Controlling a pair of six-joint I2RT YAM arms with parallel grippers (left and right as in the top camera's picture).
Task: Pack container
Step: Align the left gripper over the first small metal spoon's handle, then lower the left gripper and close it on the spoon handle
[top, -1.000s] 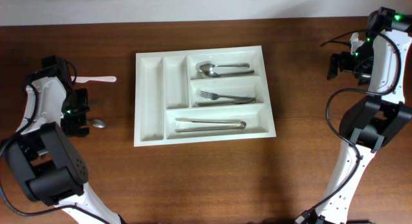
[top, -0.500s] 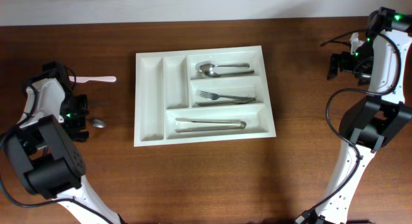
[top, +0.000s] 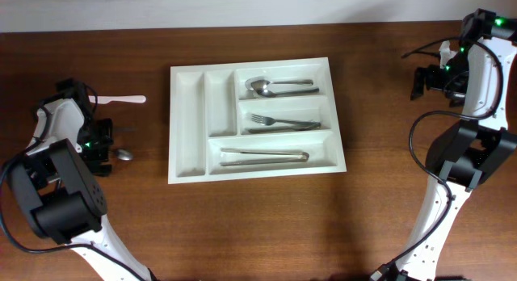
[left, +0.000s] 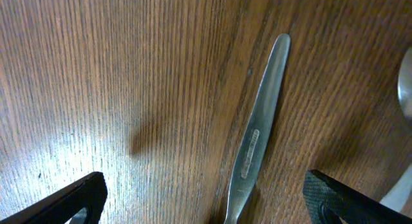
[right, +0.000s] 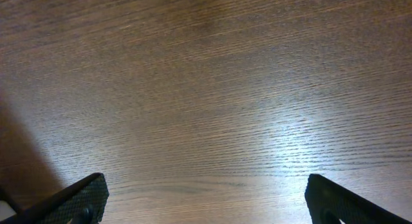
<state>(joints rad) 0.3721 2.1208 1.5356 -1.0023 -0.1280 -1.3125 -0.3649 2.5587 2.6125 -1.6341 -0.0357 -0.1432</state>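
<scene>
The container [top: 187,127] lies in the middle of the table [top: 258,224], with spoons [top: 279,86], forks [top: 283,121] and tongs [top: 264,156] in its long compartments. Left of the container, the left gripper [left: 205,197] is released and straddles the handle of a loose metal spoon [left: 261,121]. Far right of the container, the right gripper [right: 206,198] is released over the table wood.

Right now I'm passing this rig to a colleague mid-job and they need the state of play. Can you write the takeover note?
Left gripper: open, fingers either side of a metal handle lying on the table, not gripping it.
Right gripper: open over bare wood, holding nothing.
Container: spoons, fork and tongs each in a long compartment; both narrow compartments are empty.
Left to pack: two metal pieces and the white plastic utensil, all outside the container.
</scene>
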